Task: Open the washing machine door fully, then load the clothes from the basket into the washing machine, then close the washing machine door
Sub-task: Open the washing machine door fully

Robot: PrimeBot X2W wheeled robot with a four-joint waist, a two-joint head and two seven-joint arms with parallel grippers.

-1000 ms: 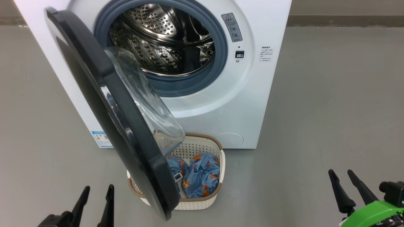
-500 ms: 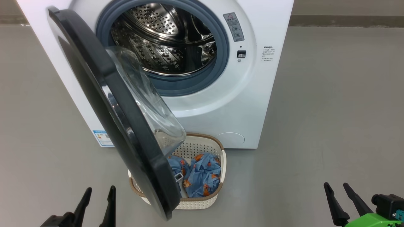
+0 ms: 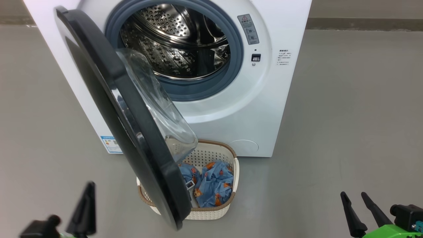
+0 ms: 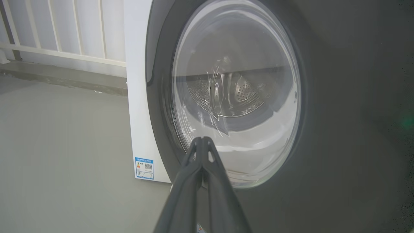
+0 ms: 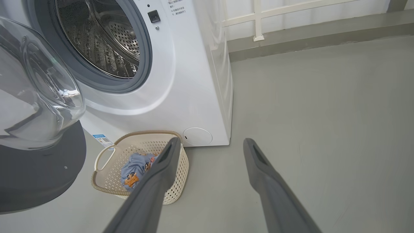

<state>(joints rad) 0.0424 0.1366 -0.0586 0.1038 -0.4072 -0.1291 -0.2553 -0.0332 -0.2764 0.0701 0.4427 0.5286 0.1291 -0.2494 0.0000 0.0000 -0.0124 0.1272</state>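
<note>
The washing machine door stands swung out towards me on its left-hand hinge, partly open, its clear glass bowl bulging towards the washing machine. Its lower edge hangs over the left part of the basket in the head view. Behind it the steel drum is in plain sight inside the grey-blue gasket. The basket sits on the floor just in front of the machine, and the clothes lie inside it as two blue bundles side by side, the left one partly hidden by the door.

A small blue label sits low on the machine's front, left of the door.

My left fingers are pressed together with nothing between them, low on the left, apart from the door's dark outer face. In the left wrist view they point at the bottom edge of the glass. My right fingers are spread wide and hold nothing, low on the right and well apart from the machine; in the right wrist view they point towards the basket and the floor beside it.
</note>
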